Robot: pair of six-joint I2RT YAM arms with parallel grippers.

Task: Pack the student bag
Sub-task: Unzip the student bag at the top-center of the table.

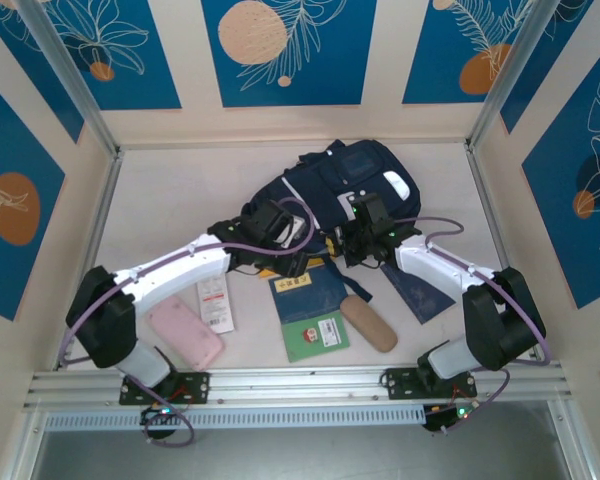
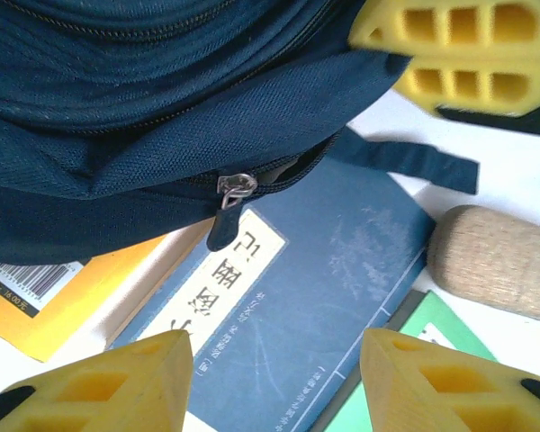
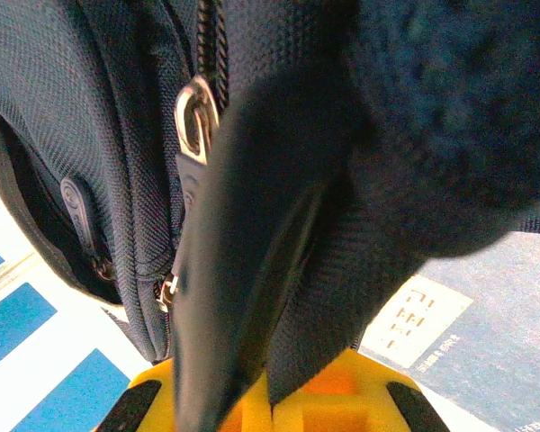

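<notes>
Navy woven fabric makes up the student bag, a large backpack with a pale patch on top. It lies on the off-white table toward the far middle, just ahead of both arms.

The left gripper hovers at the bag's near edge. Its yellow fingers are spread apart with nothing between them. Below that gap lies a flat blue booklet with a white label, whose far end slips under the bag's hem. A small metal zipper pull hangs at that hem, a little beyond the fingertips.

The right gripper is clamped tight on a dark fold of the bag's fabric, which rises from between its yellow pads. It grips the near right side of the bag, close beside the left gripper.

A tan cork-like cylinder lies just right of the booklet. A green card sits at the booklet's near end. A pink flat case rests well apart from the bag, by the left arm's base.
</notes>
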